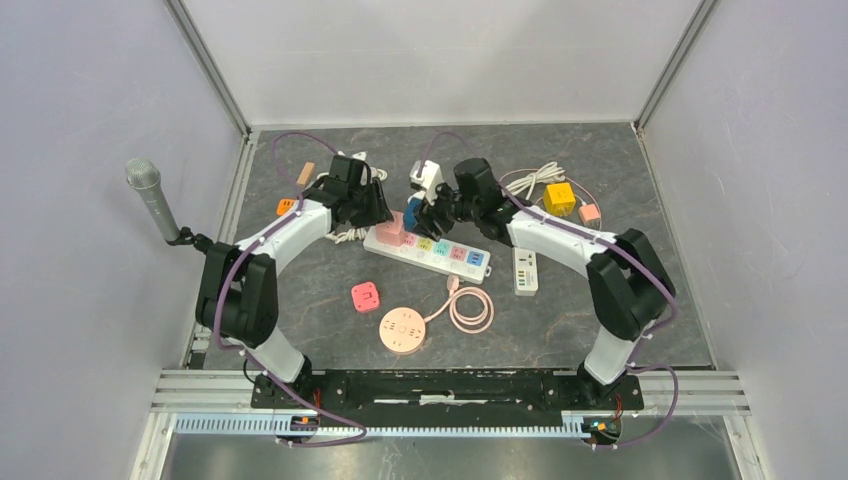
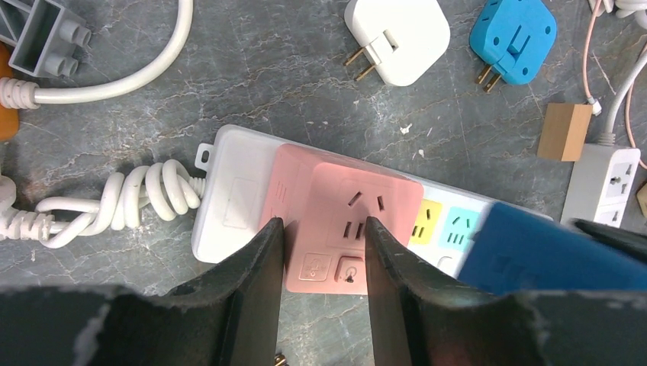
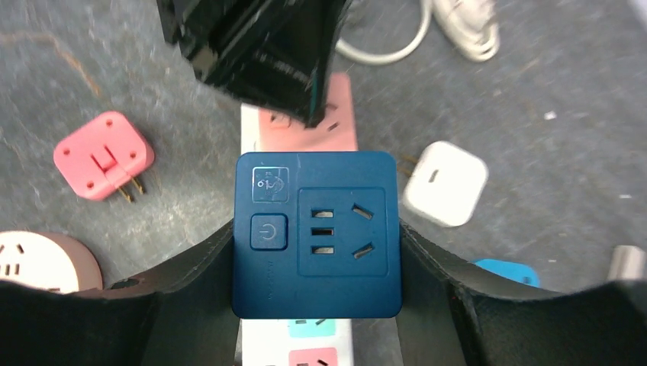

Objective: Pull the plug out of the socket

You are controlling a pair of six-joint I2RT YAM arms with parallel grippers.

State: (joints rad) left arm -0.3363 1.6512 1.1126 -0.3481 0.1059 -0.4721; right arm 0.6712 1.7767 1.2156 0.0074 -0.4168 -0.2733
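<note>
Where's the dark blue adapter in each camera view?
Top external: dark blue adapter near centre, slightly above middle.
Left wrist: dark blue adapter at lower right edge.
Right wrist: dark blue adapter fills the centre.
Shared landmark: pink adapter beside it.

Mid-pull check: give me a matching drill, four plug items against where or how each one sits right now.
1 dark blue adapter
2 pink adapter
3 white plug
4 round pink socket

A lying loose, prongs showing
B seated on the white power strip
C held by the right gripper
D coiled pink cord attached

Pairs: 1-C, 2-B, 3-A, 4-D
</note>
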